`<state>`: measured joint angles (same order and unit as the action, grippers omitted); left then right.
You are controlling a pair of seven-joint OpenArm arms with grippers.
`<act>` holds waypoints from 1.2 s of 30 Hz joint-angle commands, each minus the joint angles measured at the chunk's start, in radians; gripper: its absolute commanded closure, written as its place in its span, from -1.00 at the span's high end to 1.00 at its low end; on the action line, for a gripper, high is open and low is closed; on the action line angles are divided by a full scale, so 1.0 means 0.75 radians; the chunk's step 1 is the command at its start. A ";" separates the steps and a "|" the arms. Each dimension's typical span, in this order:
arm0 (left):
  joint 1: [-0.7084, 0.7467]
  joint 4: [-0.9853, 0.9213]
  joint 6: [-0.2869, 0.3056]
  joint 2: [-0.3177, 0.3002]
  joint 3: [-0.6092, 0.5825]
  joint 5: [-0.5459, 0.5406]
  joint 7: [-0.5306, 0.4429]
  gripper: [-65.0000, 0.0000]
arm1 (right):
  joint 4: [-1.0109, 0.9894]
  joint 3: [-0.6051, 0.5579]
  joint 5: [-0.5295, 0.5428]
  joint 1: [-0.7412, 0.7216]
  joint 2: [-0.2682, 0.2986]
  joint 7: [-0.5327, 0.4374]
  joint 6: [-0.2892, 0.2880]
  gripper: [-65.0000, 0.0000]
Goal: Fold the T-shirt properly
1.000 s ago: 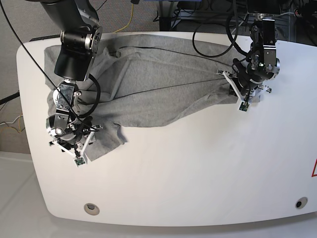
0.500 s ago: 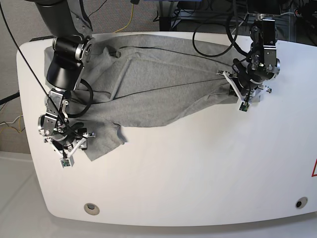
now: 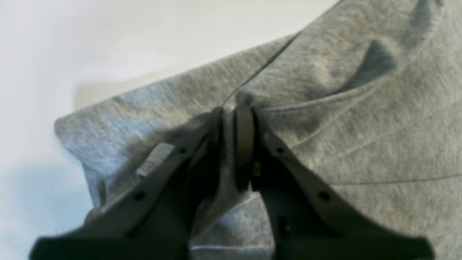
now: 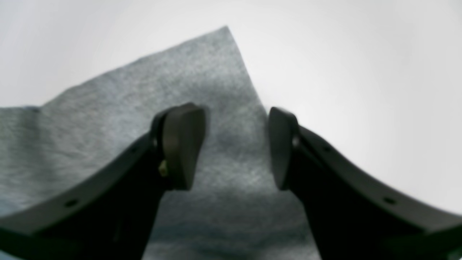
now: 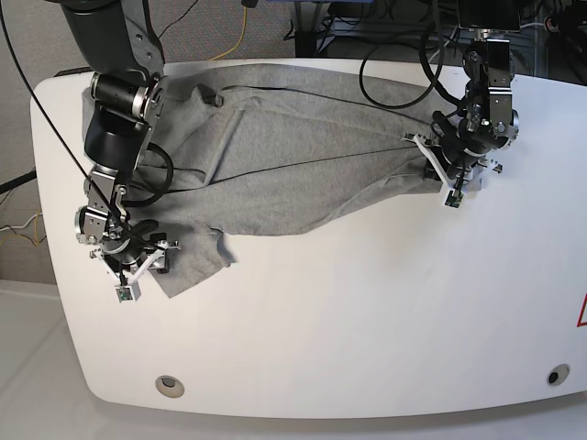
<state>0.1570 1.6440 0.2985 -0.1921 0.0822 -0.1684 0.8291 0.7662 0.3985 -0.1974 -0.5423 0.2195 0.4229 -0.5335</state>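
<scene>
White surface [image 5: 367, 312]; cables [image 5: 394, 55] behind. Shirt [image 5: 293, 165] spread across far half. Left claw [image 3: 231, 119] clamped on shirt fold. Right claw [image 4: 234, 144] apart, above shirt corner, empty.

A white tabletop [image 5: 367, 312] with rounded corners fills most of the base view, evenly lit and faintly glossy. Two round grey fittings sit near its front edge, one at the front left [image 5: 169, 386] and one at the front right [image 5: 558, 375]. A red triangular mark [image 5: 581, 312] shows at the tabletop's right edge. Behind the tabletop lies grey carpeted floor [image 5: 266, 32], crossed by a yellow cable [image 5: 240, 32] and black cables [image 5: 321, 41]. Left of the tabletop lies the same carpeted floor, with a pale floor strip [image 5: 27, 367] below it.
</scene>
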 commanded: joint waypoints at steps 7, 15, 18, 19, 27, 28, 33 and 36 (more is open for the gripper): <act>-0.004 0.004 -0.002 -0.007 0.000 0.013 0.021 -0.90 | -0.008 0.000 0.013 -0.039 0.056 -0.100 0.002 -0.05; -0.004 0.004 -0.002 -0.007 0.000 0.013 0.021 -0.90 | -0.008 0.000 0.013 -0.039 0.064 -0.100 0.002 -0.05; -0.004 0.004 -0.002 -0.007 0.000 0.013 0.021 -0.90 | -0.008 0.000 0.013 -0.031 0.070 -0.100 0.002 -0.05; -0.004 0.004 -0.002 -0.007 0.000 0.013 0.021 -0.90 | -0.008 0.000 0.013 -0.029 0.070 -0.100 0.002 -0.05; -0.002 0.006 -0.002 -0.007 0.000 0.013 0.021 -0.90 | -0.006 0.000 0.021 0.041 0.038 -0.115 0.002 -0.05; -0.002 0.006 -0.002 -0.007 0.000 0.013 0.021 -0.90 | -0.006 0.000 0.019 0.043 0.032 -0.125 0.002 -0.05; -0.002 0.010 -0.002 -0.007 0.000 0.013 0.021 -0.90 | -0.006 0.000 0.023 0.082 0.023 -0.141 0.002 -0.05; 0.000 0.010 -0.002 -0.007 0.000 0.013 0.021 -0.90 | -0.006 0.000 0.023 0.088 0.021 -0.139 0.002 -0.05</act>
<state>0.1574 1.6436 0.2985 -0.1921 0.0822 -0.1684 0.8234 0.7536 0.3992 -0.1772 -0.4664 0.2260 0.2840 -0.5232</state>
